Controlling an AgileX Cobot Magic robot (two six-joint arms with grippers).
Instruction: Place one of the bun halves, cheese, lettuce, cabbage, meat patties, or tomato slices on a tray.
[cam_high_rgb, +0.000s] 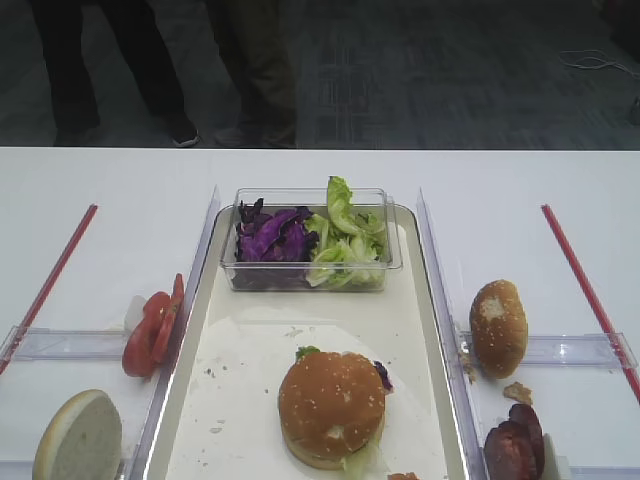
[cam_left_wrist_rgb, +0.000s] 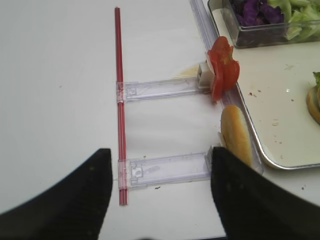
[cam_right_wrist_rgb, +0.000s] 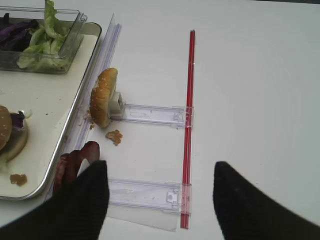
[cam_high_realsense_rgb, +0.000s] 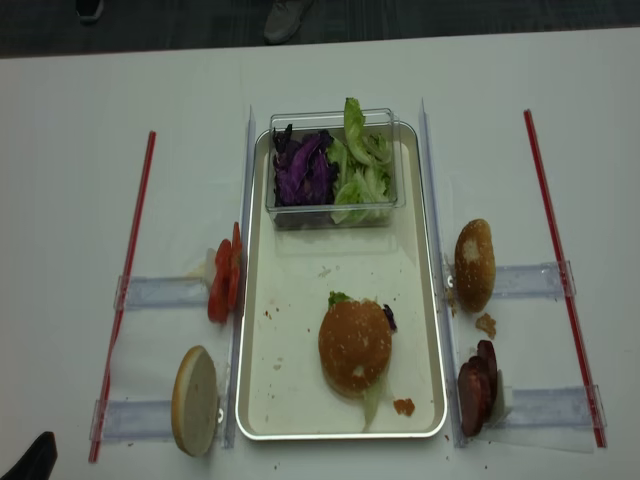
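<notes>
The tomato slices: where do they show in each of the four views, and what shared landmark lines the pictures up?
Exterior high: tomato slices left of the tray, mid-height.
Right wrist: not in it.
Left wrist: slices upper centre-right, against the tray's edge.
Realsense: slices left of the tray.
Shared landmark: the clear box of greens on the tray; right wrist shows it too.

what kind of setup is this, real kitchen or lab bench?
Likely a lab bench staged as a burger station: a plain white table with red strips and clear plastic holders propping ingredients beside a cream rectangular tray, on which sits an assembled sesame-bun burger.
</notes>
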